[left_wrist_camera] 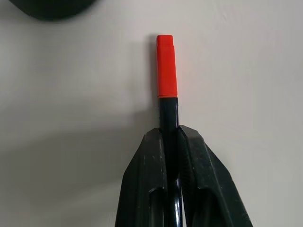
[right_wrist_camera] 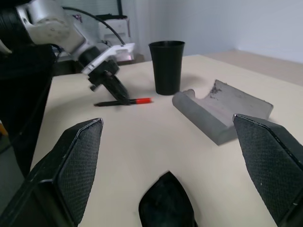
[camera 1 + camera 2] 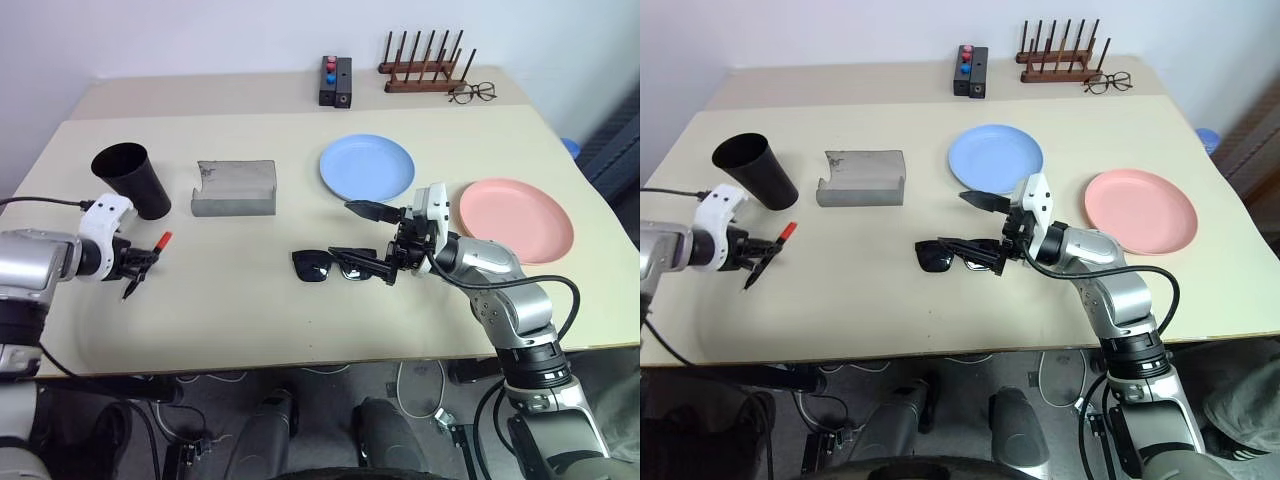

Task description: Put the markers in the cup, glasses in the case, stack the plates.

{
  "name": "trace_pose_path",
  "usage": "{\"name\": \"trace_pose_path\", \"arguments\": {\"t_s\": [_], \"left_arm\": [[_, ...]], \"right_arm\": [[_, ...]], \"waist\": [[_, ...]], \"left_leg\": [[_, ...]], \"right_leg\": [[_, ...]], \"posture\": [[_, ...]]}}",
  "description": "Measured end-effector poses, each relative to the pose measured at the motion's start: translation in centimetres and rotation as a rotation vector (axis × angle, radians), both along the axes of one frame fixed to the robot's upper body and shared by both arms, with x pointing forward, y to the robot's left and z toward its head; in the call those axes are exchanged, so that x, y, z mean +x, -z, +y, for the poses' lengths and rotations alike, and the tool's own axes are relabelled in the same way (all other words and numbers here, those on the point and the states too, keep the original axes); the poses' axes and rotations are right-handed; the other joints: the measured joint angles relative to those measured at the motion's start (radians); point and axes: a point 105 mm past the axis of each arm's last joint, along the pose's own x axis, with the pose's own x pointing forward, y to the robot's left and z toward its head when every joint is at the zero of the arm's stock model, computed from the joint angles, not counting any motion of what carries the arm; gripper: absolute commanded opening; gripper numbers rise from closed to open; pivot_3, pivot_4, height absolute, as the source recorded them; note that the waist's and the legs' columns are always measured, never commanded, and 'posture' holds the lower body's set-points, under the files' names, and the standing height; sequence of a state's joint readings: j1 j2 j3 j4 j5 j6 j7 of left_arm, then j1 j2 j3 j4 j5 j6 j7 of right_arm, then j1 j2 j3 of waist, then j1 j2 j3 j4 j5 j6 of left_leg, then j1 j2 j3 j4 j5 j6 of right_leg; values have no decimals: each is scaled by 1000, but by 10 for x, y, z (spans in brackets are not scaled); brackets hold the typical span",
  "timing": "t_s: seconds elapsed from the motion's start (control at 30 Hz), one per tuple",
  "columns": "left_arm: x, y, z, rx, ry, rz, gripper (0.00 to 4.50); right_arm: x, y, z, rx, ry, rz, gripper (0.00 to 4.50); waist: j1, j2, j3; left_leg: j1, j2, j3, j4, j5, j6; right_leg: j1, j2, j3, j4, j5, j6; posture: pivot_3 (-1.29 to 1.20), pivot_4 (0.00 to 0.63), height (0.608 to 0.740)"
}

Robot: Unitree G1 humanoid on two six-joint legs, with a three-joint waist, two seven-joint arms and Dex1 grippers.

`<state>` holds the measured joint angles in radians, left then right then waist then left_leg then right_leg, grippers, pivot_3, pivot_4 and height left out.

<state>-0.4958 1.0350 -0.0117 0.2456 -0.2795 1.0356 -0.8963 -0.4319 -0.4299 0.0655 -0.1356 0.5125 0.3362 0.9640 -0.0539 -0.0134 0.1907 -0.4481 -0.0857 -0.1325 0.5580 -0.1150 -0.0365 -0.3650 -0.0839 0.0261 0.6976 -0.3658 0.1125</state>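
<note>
Your cup (image 3: 133, 178) interior's too dark to read. Left gripper (image 1: 171, 142) pinches the marker (image 1: 166, 75) on the table; right gripper (image 2: 170, 156) spread wide over the sunglasses (image 3: 335, 264).

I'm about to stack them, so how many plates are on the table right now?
2. The light blue plate lies mid-table at the back, and the salmon pink plate lies to its right, nearer. They lie apart, unstacked; nothing seems hidden.
</note>
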Motion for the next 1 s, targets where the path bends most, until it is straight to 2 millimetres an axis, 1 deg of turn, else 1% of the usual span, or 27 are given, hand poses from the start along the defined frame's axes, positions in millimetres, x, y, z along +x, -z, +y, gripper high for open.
{"name": "trace_pose_path", "arguments": {"t_s": [0.03,0.1,0.17,0.3,0.4,0.47,0.5,0.53,0.6,0.63,0.9,1.0], "left_arm": [[-8,0,4,8,-3,13,57],[-29,2,14,34,-24,69,57],[-42,2,19,42,-41,102,57],[-49,4,23,56,-72,103,57],[-50,6,25,61,-95,99,1230],[-49,6,21,44,-86,92,2254],[-49,7,20,36,-84,89,2650],[-49,6,20,30,-85,86,3156],[-47,5,20,25,-88,81,4271],[-46,4,21,22,-93,79,4444],[-32,0,15,40,-78,112,4444],[-31,0,12,62,-51,141,4444]], "right_arm": [[0,0,0,0,-2,0,4500],[0,1,0,-2,1,3,4500],[0,2,0,-4,0,5,4500],[-1,3,1,-10,-5,4,4500],[-1,3,2,-14,-8,4,4500],[-1,3,3,-18,-10,2,4500],[-1,4,3,-17,-11,2,4500],[-1,4,4,-17,-11,2,4500],[-1,4,4,-17,-12,2,4500],[-1,4,4,-17,-12,3,4500],[-2,5,6,-13,-17,6,4500],[-2,6,8,-13,-20,10,4500]], "waist": [[-3,0,0],[-11,0,0],[-7,0,0],[10,0,0],[17,0,0],[19,0,0],[19,1,0],[18,1,0],[18,1,0],[17,1,0],[19,1,0],[17,1,0]], "left_leg": [[0,1,0,0,0,0],[0,1,0,-1,0,0],[0,1,0,-1,0,0],[0,1,0,0,-1,-2],[-1,0,0,0,-2,-3],[0,0,0,0,-2,-3],[0,0,0,0,-2,-3],[0,0,0,0,-2,-3],[0,0,0,0,-2,-3],[0,0,0,0,-2,-3],[-1,0,0,0,-2,-3],[-1,0,0,0,-2,-3]], "right_leg": [[-1,0,0,0,0,0],[-1,0,1,0,0,-1],[-1,0,1,0,-1,-1],[-1,-1,1,-1,-1,-2],[-1,-2,1,-1,-1,-3],[-1,-2,0,-1,-2,-4],[-1,-2,0,-1,-2,-4],[-1,-2,0,-1,-2,-4],[-1,-2,0,-1,-2,-4],[-1,-2,0,-1,-2,-4],[-1,-2,0,-1,-1,-2],[-1,-2,0,-1,-1,-2]], "posture": [[0,150,737],[0,150,737],[0,150,737],[0,150,737],[0,150,737],[0,150,737],[0,150,737],[0,150,737],[0,150,737],[0,150,737],[0,150,737],[0,150,737]]}}
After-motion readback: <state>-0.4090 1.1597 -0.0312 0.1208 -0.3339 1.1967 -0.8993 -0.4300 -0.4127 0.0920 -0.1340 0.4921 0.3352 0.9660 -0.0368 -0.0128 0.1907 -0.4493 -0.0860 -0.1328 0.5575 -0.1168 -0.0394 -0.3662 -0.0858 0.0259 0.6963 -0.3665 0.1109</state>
